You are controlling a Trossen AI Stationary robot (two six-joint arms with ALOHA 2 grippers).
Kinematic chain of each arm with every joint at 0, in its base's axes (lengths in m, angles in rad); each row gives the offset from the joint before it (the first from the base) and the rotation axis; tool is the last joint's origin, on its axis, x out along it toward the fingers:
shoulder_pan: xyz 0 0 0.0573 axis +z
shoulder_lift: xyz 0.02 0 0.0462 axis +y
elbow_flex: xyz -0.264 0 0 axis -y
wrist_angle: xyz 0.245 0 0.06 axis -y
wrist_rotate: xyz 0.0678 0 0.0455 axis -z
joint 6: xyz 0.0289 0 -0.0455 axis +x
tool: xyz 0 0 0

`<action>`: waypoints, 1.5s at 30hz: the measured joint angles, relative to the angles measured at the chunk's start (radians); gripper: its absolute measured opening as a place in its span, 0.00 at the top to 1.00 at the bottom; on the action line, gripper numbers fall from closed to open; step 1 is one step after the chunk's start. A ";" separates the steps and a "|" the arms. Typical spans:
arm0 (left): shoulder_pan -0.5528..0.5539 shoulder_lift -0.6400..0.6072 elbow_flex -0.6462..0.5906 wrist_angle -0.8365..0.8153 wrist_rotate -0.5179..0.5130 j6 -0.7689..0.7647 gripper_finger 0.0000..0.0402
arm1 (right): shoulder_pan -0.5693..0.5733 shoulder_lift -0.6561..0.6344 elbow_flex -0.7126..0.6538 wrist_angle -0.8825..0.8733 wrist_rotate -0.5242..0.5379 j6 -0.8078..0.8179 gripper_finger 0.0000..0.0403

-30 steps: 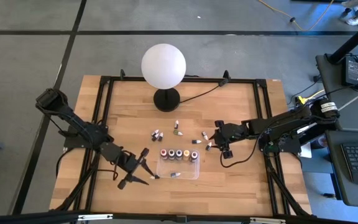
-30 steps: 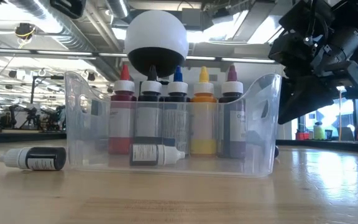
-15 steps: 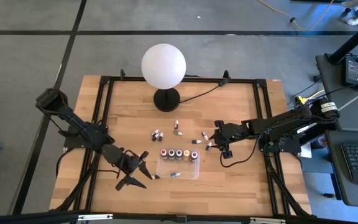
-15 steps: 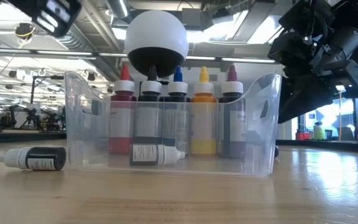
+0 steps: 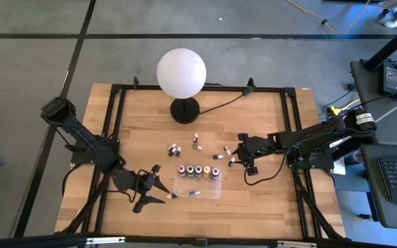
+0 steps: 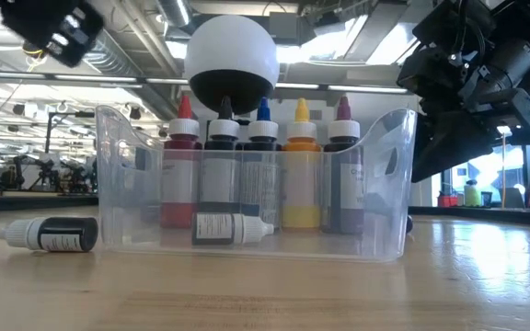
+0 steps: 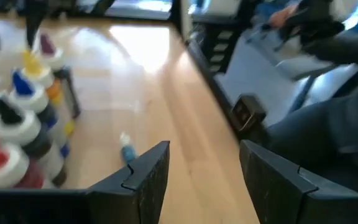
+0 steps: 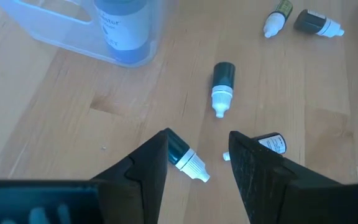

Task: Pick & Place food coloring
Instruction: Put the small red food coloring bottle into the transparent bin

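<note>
My right gripper [image 8: 197,163] is open, empty, over a teal food coloring bottle [image 8: 185,155] lying flat between my fingers, white cap pointing outward. My left gripper [image 5: 158,186] is open beside the tray [image 5: 217,191].

My left arm reaches in from the worktop's left edge, its claw [image 5: 158,186] low near the front, fingers [image 7: 146,176] spread with nothing between them. My right arm stretches in from the right, claw [image 5: 240,155] hovering mid-worktop, fingers [image 8: 149,163] parted, empty.
</note>
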 joint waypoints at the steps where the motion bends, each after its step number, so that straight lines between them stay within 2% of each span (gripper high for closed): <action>1: -0.020 0.005 0.018 -0.048 -0.031 -0.019 0.53 | 0.000 0.000 0.000 0.000 0.000 0.000 0.57; 7: -0.121 0.097 0.108 -0.224 -0.241 -0.093 0.53 | 0.000 0.000 0.000 0.000 0.000 0.000 0.57; 15: -0.150 0.297 0.162 -0.223 -0.363 -0.123 0.53 | 0.000 0.000 0.000 0.000 0.005 0.023 0.57; 21: -0.134 0.403 0.175 -0.223 -0.389 -0.139 0.53 | 0.000 0.000 0.000 0.001 0.007 0.023 0.57; 26: -0.102 0.463 0.175 -0.222 -0.389 -0.218 0.53 | 0.000 0.000 0.000 0.002 0.007 0.023 0.57; 37: -0.050 0.532 0.176 -0.197 -0.276 -0.272 0.53 | 0.000 0.000 0.000 0.003 0.008 0.019 0.57; 41: -0.049 0.533 0.176 -0.195 -0.269 -0.263 0.58 | 0.000 0.000 0.000 0.003 0.008 0.019 0.57; 45: -0.049 0.534 0.176 -0.192 -0.262 -0.244 0.67 | 0.000 0.000 0.000 0.003 0.008 0.019 0.57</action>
